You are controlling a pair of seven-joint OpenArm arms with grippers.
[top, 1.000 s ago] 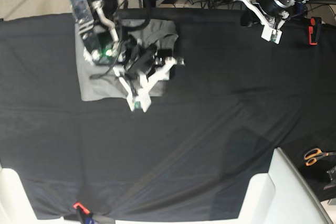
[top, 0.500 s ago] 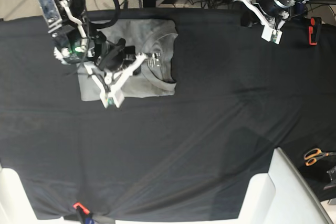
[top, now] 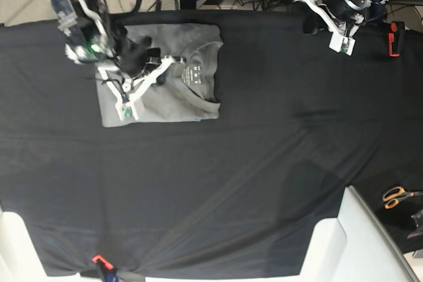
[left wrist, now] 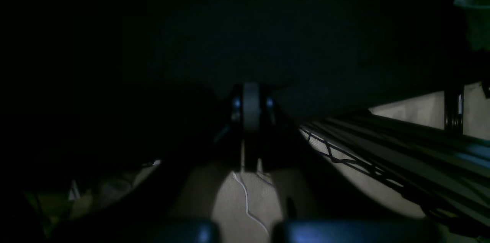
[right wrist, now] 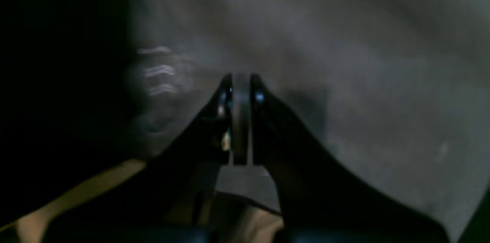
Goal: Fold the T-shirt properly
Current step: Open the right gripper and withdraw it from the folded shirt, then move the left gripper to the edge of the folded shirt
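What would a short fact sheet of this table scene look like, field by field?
Garment: grey T-shirt, folded into a compact rectangle, neck opening showing on top
Surface: black cloth covering the table
Right end effector: shut, over the shirt, holding nothing
Left end effector: shut, at the table's far edge, away from the shirt
Other items: orange-handled scissors off the cloth, red clamp at the far edge

Base view: overhead, straight down on whole table (top: 264,163). Right wrist view: close above T-shirt (right wrist: 344,44), shared with base, near far-left corner. Left wrist view: dark, low at far-right edge.
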